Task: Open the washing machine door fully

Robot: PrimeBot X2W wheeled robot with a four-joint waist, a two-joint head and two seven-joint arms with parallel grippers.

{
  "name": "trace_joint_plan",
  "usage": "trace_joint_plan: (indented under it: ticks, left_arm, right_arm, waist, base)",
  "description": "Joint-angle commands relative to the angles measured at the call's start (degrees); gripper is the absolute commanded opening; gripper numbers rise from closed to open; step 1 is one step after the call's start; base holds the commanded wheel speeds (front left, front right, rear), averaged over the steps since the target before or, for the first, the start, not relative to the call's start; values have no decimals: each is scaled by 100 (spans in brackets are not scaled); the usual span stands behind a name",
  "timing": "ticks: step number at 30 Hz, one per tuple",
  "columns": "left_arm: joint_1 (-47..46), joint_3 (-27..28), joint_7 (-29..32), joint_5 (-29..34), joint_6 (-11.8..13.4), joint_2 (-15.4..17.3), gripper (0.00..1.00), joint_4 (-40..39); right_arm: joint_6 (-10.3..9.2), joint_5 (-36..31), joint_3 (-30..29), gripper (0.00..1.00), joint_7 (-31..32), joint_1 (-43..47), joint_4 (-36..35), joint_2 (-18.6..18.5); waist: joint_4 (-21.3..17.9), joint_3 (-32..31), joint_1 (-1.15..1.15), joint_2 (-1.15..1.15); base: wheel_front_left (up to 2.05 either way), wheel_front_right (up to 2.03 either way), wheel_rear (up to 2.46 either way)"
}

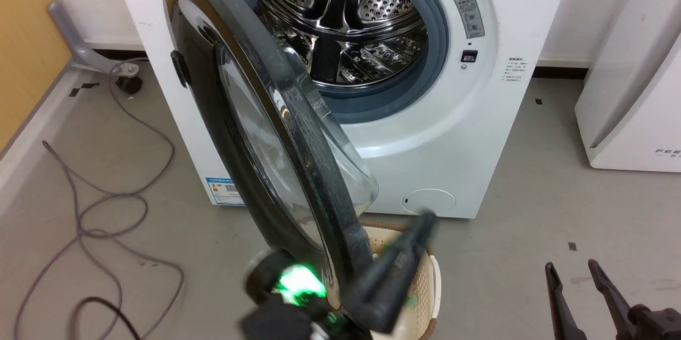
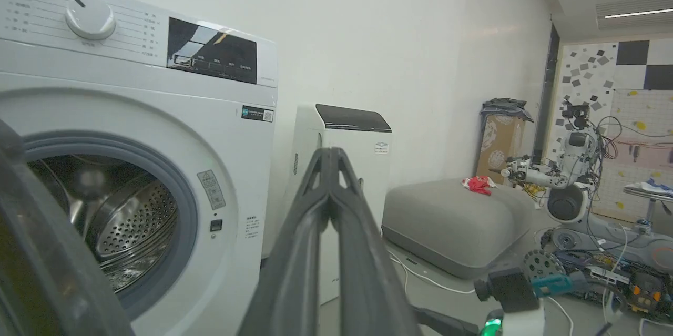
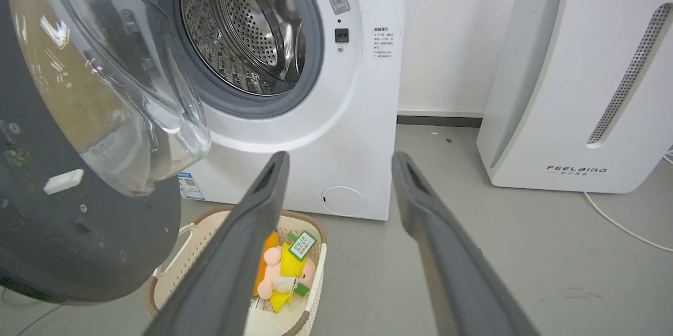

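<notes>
The washing machine (image 1: pixel 468 116) is white, with its steel drum (image 1: pixel 346 26) showing. Its washing machine door (image 1: pixel 298 170), glossy black with a bulging glass bowl (image 1: pixel 354 170), stands swung out on its left hinge, edge-on to the head view. My left gripper (image 1: pixel 427 219) is shut, blurred, low on the door's inner side beside its bottom rim; whether it touches the door I cannot tell. In the left wrist view the shut left gripper (image 2: pixel 330 151) points past the door's rim (image 2: pixel 31 252). My right gripper (image 1: pixel 572 266) (image 3: pixel 340 160) is open and holds nothing, off to the right of the door (image 3: pixel 79 210).
A cream basket (image 3: pixel 173 278) (image 1: pixel 433 281) with a plush toy (image 3: pixel 284 267) sits on the floor under the door. A white FEELBAIRD appliance (image 3: pixel 578 89) stands right of the machine. Cables (image 1: pixel 106 207) trail over the floor at left. A grey cushion (image 2: pixel 452 220) and another robot (image 2: pixel 573 189) lie further right.
</notes>
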Motion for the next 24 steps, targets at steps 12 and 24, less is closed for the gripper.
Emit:
trace_joint_plan:
  ticks: [12,24]
  left_arm:
    - [365,-771,1149,-488,-88,335,0,1134]
    - [-200,-422,710,-224,475,88,0,2461]
  right_arm:
    - [3,25,16,100,-8,36,57,27]
    - [3,-6,31,100,24,19,45,27]
  waist:
    - [-9,-16,0,0]
    - [-53,53,0,0]
  base:
    - [0,0,0]
    - [0,0,0]
